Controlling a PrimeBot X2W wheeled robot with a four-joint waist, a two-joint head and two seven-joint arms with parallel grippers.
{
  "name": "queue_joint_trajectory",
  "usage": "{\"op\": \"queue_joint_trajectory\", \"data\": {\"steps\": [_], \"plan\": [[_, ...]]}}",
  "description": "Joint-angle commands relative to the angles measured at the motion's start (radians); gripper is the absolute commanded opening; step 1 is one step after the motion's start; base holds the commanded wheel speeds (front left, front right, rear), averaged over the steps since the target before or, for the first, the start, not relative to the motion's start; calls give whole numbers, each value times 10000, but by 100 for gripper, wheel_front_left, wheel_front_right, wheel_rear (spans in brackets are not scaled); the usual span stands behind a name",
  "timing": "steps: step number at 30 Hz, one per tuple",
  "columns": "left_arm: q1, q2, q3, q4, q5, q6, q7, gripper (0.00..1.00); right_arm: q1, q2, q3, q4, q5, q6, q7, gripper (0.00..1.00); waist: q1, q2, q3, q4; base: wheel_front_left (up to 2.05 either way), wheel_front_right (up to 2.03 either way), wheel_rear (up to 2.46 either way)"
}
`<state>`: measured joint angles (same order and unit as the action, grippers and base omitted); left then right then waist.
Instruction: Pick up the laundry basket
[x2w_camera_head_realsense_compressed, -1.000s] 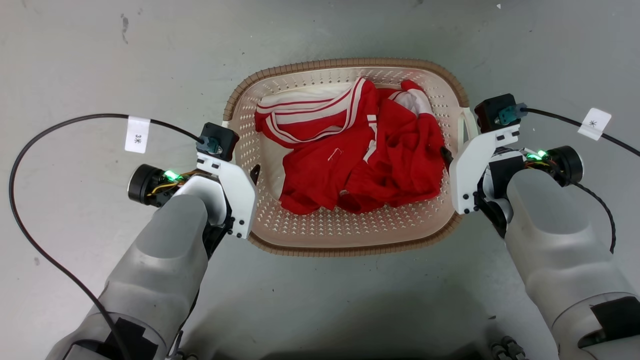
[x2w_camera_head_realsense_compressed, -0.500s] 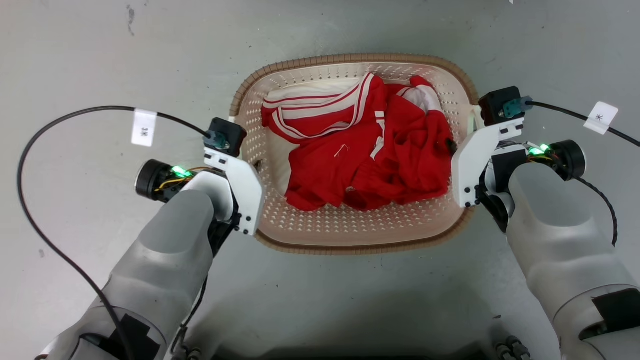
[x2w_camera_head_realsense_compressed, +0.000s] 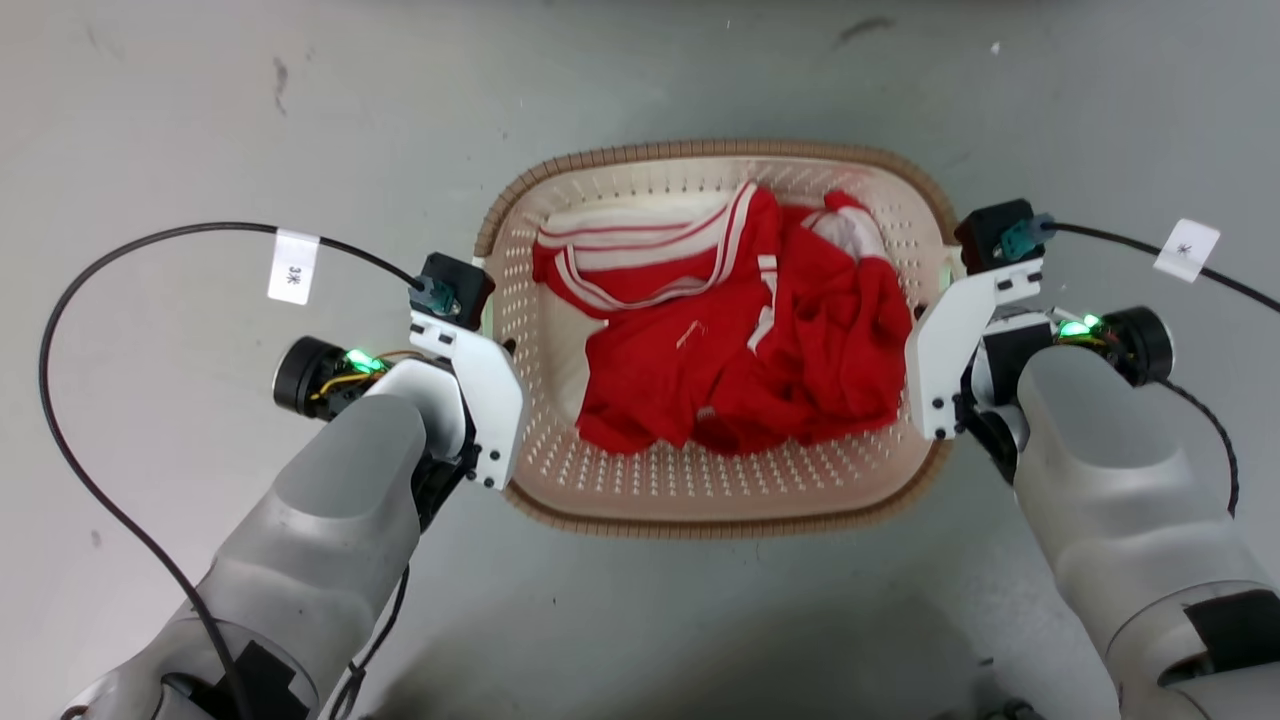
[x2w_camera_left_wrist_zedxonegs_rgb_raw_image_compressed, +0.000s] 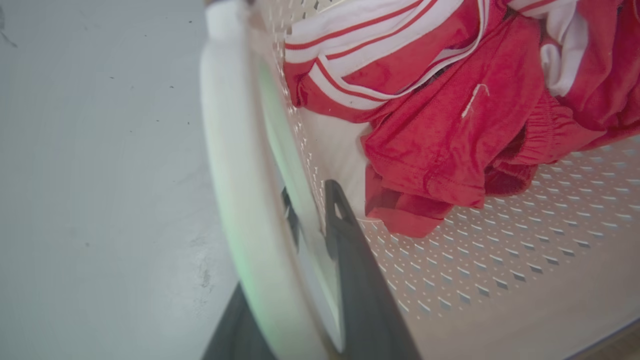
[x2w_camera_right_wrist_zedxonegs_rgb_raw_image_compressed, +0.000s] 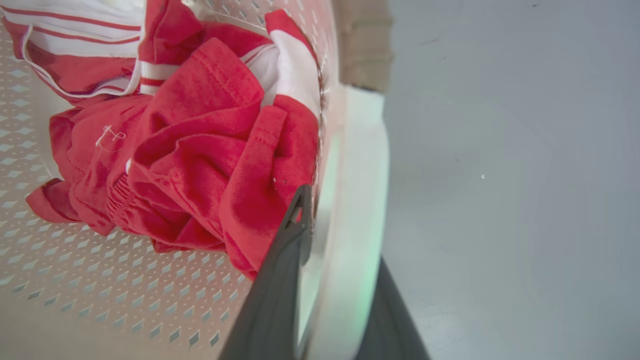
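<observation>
The laundry basket (x2w_camera_head_realsense_compressed: 700, 490), cream perforated plastic with a brown woven rim, sits between my two arms and holds red and white clothes (x2w_camera_head_realsense_compressed: 740, 340). At its left side is my left gripper (x2w_camera_head_realsense_compressed: 503, 350). In the left wrist view that gripper (x2w_camera_left_wrist_zedxonegs_rgb_raw_image_compressed: 310, 200) is shut across the white side handle (x2w_camera_left_wrist_zedxonegs_rgb_raw_image_compressed: 225, 150), one dark finger inside the wall and one outside. My right gripper (x2w_camera_head_realsense_compressed: 925, 305) is at the right side. In the right wrist view that gripper (x2w_camera_right_wrist_zedxonegs_rgb_raw_image_compressed: 340, 225) clamps the right handle (x2w_camera_right_wrist_zedxonegs_rgb_raw_image_compressed: 365, 150) the same way, its inner finger against the red cloth.
Grey concrete floor (x2w_camera_head_realsense_compressed: 200, 120) lies all around the basket. Black cables with white tags loop out from both wrists, one on the left (x2w_camera_head_realsense_compressed: 100, 270) and one on the right (x2w_camera_head_realsense_compressed: 1120, 240).
The whole head view has shifted. Both grippers have drawn in tighter against the basket's sides, and the right inner finger now shows less inside the rim. The basket stays between them.
</observation>
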<state>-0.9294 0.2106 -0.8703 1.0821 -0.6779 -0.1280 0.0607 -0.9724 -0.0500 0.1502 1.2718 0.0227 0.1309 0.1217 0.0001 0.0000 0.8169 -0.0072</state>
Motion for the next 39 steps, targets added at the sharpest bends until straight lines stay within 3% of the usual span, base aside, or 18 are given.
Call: {"op": "queue_joint_trajectory", "data": {"steps": [1,9,18,23,31,39], "plan": [[141,112,-261,-101,-194,-33,169,0,218,-12,-28,81,-157,-3,319,0,-1,0,-594,-56,0,0,0],[610,393,-1218,-669,-1353,-28,1407,0,854,-29,386,164,128,-3,1896,0,-1,0,-2336,-150,0,0,0],[1341,1148,-2299,-1804,-3263,-34,3398,0,1588,-49,1391,186,915,-5,3825,0,-1,0,-4577,-162,0,0,0],[1567,1582,-2849,-2134,-3907,-34,3993,0,1924,-78,2036,-15,1578,-6,4657,0,-1,0,-5651,-193,0,0,0],[1837,1944,-3463,-2427,-4766,-34,4882,0,2439,-92,2835,-314,2433,-6,5474,0,-1,0,-7040,-297,0,0,0],[2095,1845,-3852,-2680,-5090,-37,5578,0,2938,-78,3348,-460,3084,-3,5841,0,-1,0,-8060,-251,0,0,0]]}}
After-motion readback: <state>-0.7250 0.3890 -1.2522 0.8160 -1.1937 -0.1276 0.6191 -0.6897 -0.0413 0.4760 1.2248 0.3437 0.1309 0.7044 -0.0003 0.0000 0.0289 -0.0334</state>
